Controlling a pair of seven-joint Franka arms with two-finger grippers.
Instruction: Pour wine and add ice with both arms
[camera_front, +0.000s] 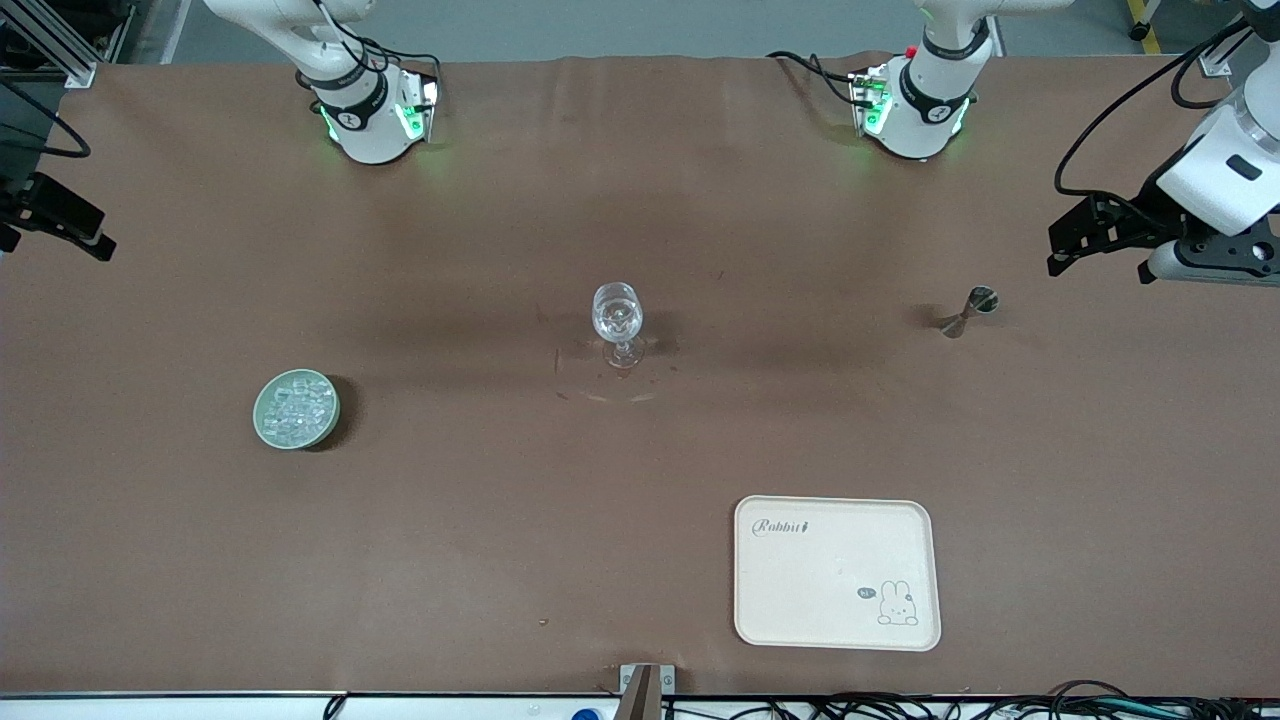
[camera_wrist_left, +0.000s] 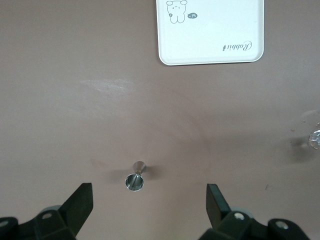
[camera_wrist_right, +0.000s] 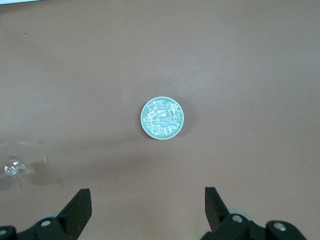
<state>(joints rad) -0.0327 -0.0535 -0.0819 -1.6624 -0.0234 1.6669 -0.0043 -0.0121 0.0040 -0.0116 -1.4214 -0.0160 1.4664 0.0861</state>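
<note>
Both pairs of jaws stand wide apart and hold nothing, so by the look of it the task has barely begun.

Going across the front view from its left edge: the right gripper (camera_front: 60, 225) hangs high at the right arm's end of the table, its fingers (camera_wrist_right: 75, 210) spread with only bare brown table (camera_front: 500, 560) between them. Its wrist view looks down on the pale-green dish (camera_front: 296, 410), which sits well apart from every other thing and is heaped with clear ice cubes (camera_wrist_right: 162, 117). None of the ice appears to have left the dish.

At the middle of the table stands the stemmed wine glass (camera_front: 617, 322), upright. Whether it holds any liquid I cannot tell; no ice shows in it.

Nearer to the front camera, toward the left arm's end, lies the cream tray (camera_front: 836, 572) with a rabbit print, with nothing on it.

Farther from the camera than the tray stands the small metal jigger (camera_front: 968, 311), upright and untouched. The wine inside it cannot be made out.

Last comes the left gripper (camera_front: 1105, 235), up in the air near the jigger at the left arm's end, fingers (camera_wrist_left: 80, 202) wide, with the jigger showing between them from above.

Judging from this, nothing is done yet: fetching the jigger, pouring into the glass, and moving ice are all left.
</note>
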